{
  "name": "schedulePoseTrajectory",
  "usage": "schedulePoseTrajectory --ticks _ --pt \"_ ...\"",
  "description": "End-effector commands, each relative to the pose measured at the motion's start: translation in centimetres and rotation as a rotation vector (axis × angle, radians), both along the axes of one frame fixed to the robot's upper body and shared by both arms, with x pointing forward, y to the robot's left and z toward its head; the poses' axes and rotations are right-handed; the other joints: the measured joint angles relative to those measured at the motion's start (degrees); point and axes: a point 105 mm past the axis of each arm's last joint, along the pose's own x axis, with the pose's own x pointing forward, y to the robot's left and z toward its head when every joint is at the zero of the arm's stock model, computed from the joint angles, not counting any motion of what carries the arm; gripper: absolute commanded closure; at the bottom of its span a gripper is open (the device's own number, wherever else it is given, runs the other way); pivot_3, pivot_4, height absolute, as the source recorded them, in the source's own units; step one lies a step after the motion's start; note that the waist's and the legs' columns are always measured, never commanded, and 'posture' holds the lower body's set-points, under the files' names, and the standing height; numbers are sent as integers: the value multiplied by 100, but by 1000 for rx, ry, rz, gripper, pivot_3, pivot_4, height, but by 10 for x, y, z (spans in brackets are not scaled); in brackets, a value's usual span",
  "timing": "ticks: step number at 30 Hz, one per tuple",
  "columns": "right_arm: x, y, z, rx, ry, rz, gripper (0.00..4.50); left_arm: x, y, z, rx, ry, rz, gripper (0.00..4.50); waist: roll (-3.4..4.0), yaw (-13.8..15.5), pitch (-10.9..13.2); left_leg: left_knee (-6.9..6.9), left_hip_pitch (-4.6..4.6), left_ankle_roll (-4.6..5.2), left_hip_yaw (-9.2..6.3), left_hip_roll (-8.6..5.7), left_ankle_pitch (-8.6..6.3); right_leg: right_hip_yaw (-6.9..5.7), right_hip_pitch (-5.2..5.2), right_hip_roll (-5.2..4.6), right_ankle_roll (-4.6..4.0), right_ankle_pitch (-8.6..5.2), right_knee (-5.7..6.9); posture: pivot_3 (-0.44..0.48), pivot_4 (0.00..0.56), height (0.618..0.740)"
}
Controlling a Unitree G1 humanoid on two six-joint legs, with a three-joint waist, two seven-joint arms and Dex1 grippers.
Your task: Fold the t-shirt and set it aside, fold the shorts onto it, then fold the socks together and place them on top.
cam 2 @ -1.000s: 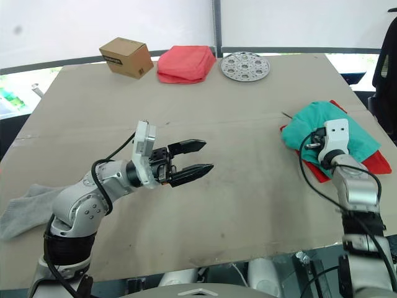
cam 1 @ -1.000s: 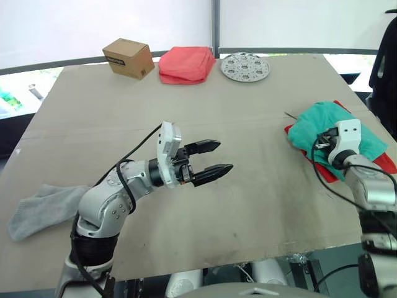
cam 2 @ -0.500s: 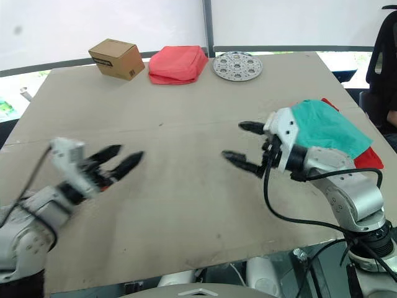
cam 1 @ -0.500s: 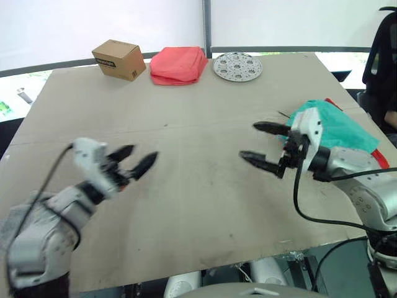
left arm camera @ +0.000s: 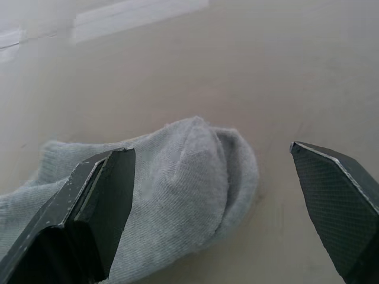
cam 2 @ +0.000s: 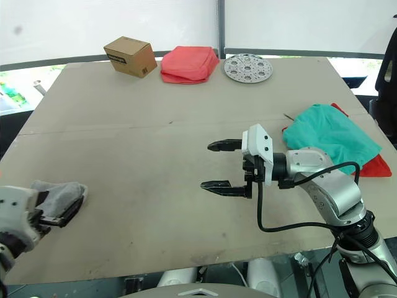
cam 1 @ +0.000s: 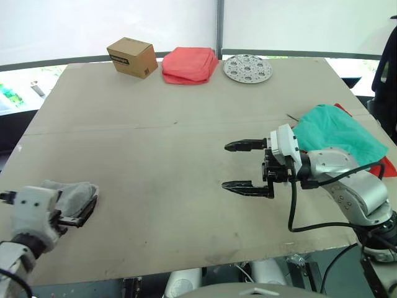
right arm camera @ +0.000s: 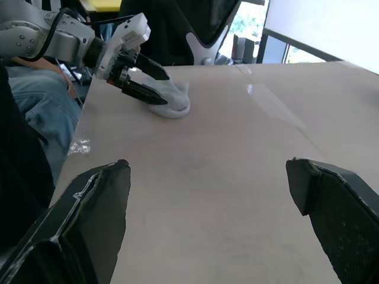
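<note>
The grey socks point(cam 1: 72, 191) lie as one crumpled bundle near the table's front left corner. My left gripper point(left arm camera: 210, 157) is open just over them, one finger on each side, and nothing is held. The same gripper point(right arm camera: 145, 80) shows by the socks point(right arm camera: 173, 99) in the right wrist view. The teal shorts point(cam 1: 335, 131) lie folded on the red t-shirt point(cam 1: 388, 165) at the right edge. My right gripper point(cam 1: 234, 166) hovers open and empty over the middle of the table, left of the shorts.
A cardboard box point(cam 1: 131, 57), a folded coral-pink cloth point(cam 1: 189, 64) and a round perforated metal plate point(cam 1: 247, 67) stand along the far edge. A seated person's legs point(right arm camera: 32, 112) are beside the table's left side.
My right gripper has let go of the shorts, opened and swung left over the table's middle. The left arm has drawn back from the middle to the socks at the front left.
</note>
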Motion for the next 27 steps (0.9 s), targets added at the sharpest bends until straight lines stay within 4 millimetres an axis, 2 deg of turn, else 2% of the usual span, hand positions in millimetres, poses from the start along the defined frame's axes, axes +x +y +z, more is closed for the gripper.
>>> schedulePoseTrajectory --ticks 1,4,5,6,8,9,10,11,14,16,18,20,24,26,27 --pt "-3 -3 9 17 -54 -9 57 8 0 -25 21 76 -33 0 -2 -8 -2 -1 -1 0 0 1 0 -2 -2 0 -2 0 0 0 150 740" --pt "-5 -7 8 11 -58 -25 57 6 6 -49 -19 149 33 0 18 8 -15 -8 -1 0 0 2 0 -5 -4 -11 -8 -2 0 0 150 740" --pt "-6 -9 9 14 -60 -30 0 4 5 -54 -30 167 31 551 30 10 -22 -8 -2 0 1 -1 0 -6 -3 -20 -8 -2 0 0 150 740" --pt "-7 -10 10 16 -61 -33 0 4 3 -57 -37 178 25 842 48 11 -30 -8 -2 -1 5 -2 -1 -7 -2 -28 -8 -2 0 0 150 740" --pt "-10 -13 10 10 -99 -37 0 11 -9 -54 -98 149 -20 1864 76 6 -46 -12 -1 -22 6 -3 -13 -9 -1 -35 -8 -3 0 0 150 740" --pt "-11 -13 10 9 -110 -39 0 23 -23 -44 -170 100 -74 2204 89 1 -55 -13 0 -22 6 -3 -14 -12 -1 -36 -7 -3 0 0 150 740" --pt "-13 -15 11 11 -117 -39 0 33 -37 -35 -225 62 -129 2871 91 21 -55 -15 2 -22 5 -1 -13 -25 0 -37 -7 -3 0 0 150 740" --pt "-14 -15 12 12 -119 -39 0 41 -47 -28 -256 42 -169 3041 90 24 -55 -14 -3 -20 3 -2 -12 -38 0 -44 -7 -3 0 0 150 740" --pt "-17 -20 15 16 -119 -50 0 60 -86 -15 -372 27 -269 4439 82 46 -56 5 -34 2 -4 -2 1 -83 -2 -62 -6 -3 -3 0 150 740" --pt "-18 -24 16 11 -110 -61 0 66 -113 -10 -412 46 -352 4493 68 56 -59 20 -53 3 -11 -4 2 -94 -1 -64 -6 -2 -6 0 150 740" --pt "-16 -36 12 -39 -107 -109 0 76 -156 -14 -437 91 -432 4493 52 48 -67 22 -58 3 -10 -5 2 -93 0 -63 -6 -2 -12 0 150 740" --pt "-16 -47 10 -80 -108 -158 0 83 -190 -18 -448 125 -473 4493 47 50 -67 23 -59 4 -10 -13 2 -95 4 -66 -6 -2 -18 0 150 740" --pt "-17 -56 13 -97 -110 -219 0 83 -231 -21 -473 179 -501 4493 42 -10 -69 24 -57 6 -8 -16 3 -98 12 -47 -3 -1 -16 0 150 740" --pt "-19 -58 15 -99 -108 -237 0 79 -247 -17 -478 184 -545 4493 43 -10 -69 23 -52 6 -7 -12 3 -104 10 -11 -2 -2 -11 0 150 740" --pt "-21 -60 14 -105 -95 -255 0 84 -262 -10 -526 182 -617 4493 42 2 -67 23 -50 6 -9 -11 3 -105 10 0 -2 -2 -8 0 150 740"
